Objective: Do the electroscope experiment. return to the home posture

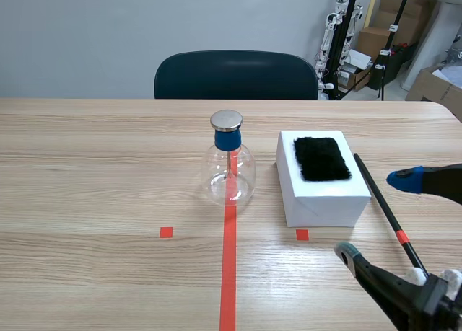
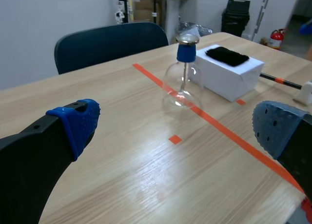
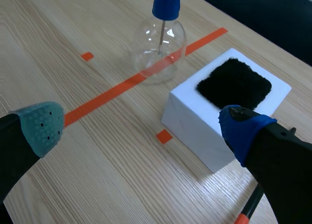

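Note:
The electroscope [image 1: 229, 161], a clear glass flask with a blue stopper and a metal disc on top, stands on the red centre tape line. To its right is a white box [image 1: 325, 197] with a black fur cloth [image 1: 321, 158] on top. A black rod [image 1: 380, 197] with an orange band lies on the table right of the box. My right gripper [image 1: 377, 215] hangs open near the rod, holding nothing. In the right wrist view my gripper [image 3: 141, 129] faces the box [image 3: 204, 124] and flask [image 3: 158, 48]. My left gripper [image 2: 178, 131] is open and empty, well short of the flask [image 2: 183, 82].
A dark chair [image 1: 234, 75] stands behind the table's far edge. Cardboard boxes and stands [image 1: 375, 35] fill the back right corner. Small orange-red squares mark the table on either side of the line.

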Robot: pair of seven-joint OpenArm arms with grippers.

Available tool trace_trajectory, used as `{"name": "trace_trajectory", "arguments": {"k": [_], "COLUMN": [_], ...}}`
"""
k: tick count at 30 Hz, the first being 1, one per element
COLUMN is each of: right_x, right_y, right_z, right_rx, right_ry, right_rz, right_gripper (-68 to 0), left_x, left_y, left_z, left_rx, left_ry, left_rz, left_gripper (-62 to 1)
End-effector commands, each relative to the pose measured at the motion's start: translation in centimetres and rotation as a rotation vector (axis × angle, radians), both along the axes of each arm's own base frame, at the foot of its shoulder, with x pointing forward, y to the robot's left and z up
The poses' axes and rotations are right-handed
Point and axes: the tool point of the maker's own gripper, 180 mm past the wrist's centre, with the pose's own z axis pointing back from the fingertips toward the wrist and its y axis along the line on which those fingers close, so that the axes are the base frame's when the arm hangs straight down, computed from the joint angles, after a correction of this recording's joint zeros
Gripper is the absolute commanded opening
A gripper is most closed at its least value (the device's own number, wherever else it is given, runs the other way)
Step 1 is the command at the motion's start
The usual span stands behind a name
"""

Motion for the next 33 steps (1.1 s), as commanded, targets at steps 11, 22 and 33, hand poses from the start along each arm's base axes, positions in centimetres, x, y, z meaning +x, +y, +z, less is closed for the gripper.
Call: {"name": "trace_trajectory", "arguments": {"k": [11, 22, 33], "right_x": [-1.2, -2.2, -2.2], "right_y": [-1.1, -0.8, -0.8], "right_z": [2.7, 2.6, 2.8], "right_rx": [0.123, 0.123, 0.128], "right_ry": [-0.076, -0.078, -0.084], "right_rz": [-0.046, -0.021, -0.020], "right_gripper": [0.4, 0.4, 0.4], "left_x": [0.3, -0.1, 1.1], "left_y": [-4.6, -7.7, -8.1], "left_z": [2.0, 2.7, 2.1], "left_rx": [-0.009, 0.036, 0.073], "left_ry": [-0.021, -0.055, -0.047], "left_rz": [0.017, 0.016, 0.051], "left_gripper": [1.4, 1.4, 1.4]}}
